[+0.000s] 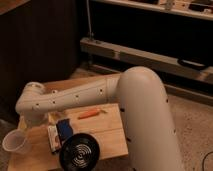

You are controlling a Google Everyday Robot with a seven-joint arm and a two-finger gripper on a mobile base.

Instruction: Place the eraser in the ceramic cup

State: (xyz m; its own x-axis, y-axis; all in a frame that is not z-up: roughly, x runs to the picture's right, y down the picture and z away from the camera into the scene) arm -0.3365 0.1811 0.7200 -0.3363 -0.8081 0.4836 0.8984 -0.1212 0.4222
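Note:
The ceramic cup stands upright at the front left corner of the small wooden table. The eraser lies flat on the table, a white block with reddish marks, right beside a blue flat object. My white arm reaches from the right across the table to the left. Its gripper hangs below the wrist, just above and behind the eraser and to the right of the cup. It is mostly hidden by the arm.
A wide black round bowl sits at the table's front edge, right of the eraser. An orange stick-like object lies mid-table. Dark shelving with a metal rail stands behind the table.

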